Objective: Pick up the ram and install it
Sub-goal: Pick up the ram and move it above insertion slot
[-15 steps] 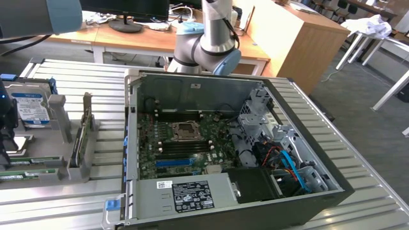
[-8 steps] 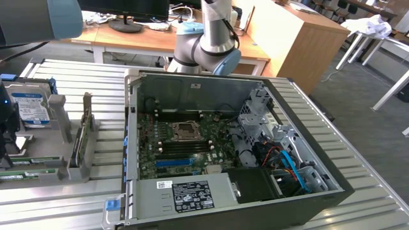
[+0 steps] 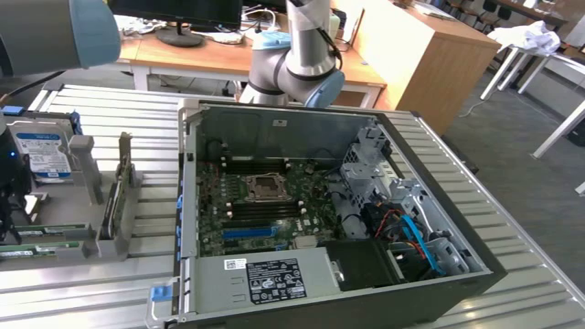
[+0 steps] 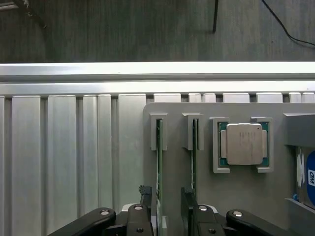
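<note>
On the exterior view's left we see a grey fixture [image 3: 64, 212] resting on the ribbed aluminium desk [image 3: 109, 110]. A hard drive [image 3: 44, 156] with a blue and white label lies flat in it, and green sticks lie low along its near edge. Further toward the exterior view's right sits the open computer case [image 3: 274, 130], its motherboard [image 3: 229, 205] exposed. The robot arm [image 3: 297, 62] rises behind the case.

From the wrist we look down over the pincer [image 4: 166, 192]. Its two dark fingers [image 4: 146, 209] stand apart and grip nothing. The ram [image 4: 159, 162] stands on its thin edge in a slotted bracket of the fixture and runs back into the gap between the fingers. It sits much closer to one finger than to the other, and we cannot tell whether that finger touches it.

A second ram stick [image 4: 194, 157] stands on edge in the neighbouring bracket, parallel to the first. It lies just outside the gap, in line with the other finger.

Beyond that stick, further from the pincer, a processor [image 4: 243, 144] lies flat in a square pocket of the fixture with its metal lid facing up. Further out still, we catch the blue label of the hard drive at the picture's edge.

Ahead of the pincer, past the fixture's edge, the desk's ribs run on to a bright rail. A dark floor [image 4: 123, 29] lies beyond the rail, with a black cable [image 4: 288, 30] trailing across it.
</note>
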Robot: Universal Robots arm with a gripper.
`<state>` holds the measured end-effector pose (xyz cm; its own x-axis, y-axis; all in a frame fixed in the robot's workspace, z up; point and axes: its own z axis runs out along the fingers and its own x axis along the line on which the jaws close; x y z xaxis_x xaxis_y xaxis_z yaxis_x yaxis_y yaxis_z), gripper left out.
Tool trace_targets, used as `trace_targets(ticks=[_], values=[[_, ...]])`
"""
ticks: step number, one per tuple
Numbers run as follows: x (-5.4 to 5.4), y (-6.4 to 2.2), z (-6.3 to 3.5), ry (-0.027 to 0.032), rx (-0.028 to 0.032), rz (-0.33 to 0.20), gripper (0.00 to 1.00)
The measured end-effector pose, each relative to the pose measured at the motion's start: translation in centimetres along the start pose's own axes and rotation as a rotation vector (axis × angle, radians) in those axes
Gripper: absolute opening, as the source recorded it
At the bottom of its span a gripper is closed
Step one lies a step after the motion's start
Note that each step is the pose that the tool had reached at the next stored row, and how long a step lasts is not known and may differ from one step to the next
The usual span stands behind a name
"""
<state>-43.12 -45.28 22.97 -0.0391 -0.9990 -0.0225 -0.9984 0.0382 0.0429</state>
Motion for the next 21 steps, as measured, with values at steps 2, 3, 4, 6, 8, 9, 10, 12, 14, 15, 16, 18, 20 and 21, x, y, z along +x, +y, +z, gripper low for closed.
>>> trace_targets(ticks=[2, 3, 4, 6, 8, 9, 10, 12, 14, 15, 16, 18, 20, 21], values=[[0.0, -0.01, 0.30, 0.0000, -0.0001, 0.000, 0.37], [0.0, -0.02, 0.46, 0.0000, 0.0000, 0.000, 0.37], [0.0, -0.03, 0.62, 0.0000, 0.0000, 0.000, 0.37], [0.0, -0.04, 0.91, 0.0000, 0.0000, 0.000, 0.37], [0.0, -0.05, 1.21, 0.0000, 0.0000, 0.000, 0.37], [0.0, -0.06, 1.35, 0.0001, -0.0001, 0.000, 0.37], [0.0, -0.07, 1.50, 0.0000, -0.0001, 0.000, 0.37], [0.0, -0.08, 1.78, 0.0000, -0.0001, 0.000, 0.37], [0.0, -0.09, 2.06, 0.0000, -0.0001, 0.000, 0.37], [0.1, -0.10, 2.19, 0.0000, 0.0000, 0.000, 0.37], [0.1, -0.10, 2.32, 0.0001, -0.0001, 0.000, 0.37], [0.1, -0.11, 2.58, 0.0000, -0.0001, 0.000, 0.37], [0.1, -0.11, 2.68, 0.0002, -0.0003, 0.000, 0.37], [0.1, -0.11, 2.68, 0.0002, -0.0003, 0.000, 0.37]])
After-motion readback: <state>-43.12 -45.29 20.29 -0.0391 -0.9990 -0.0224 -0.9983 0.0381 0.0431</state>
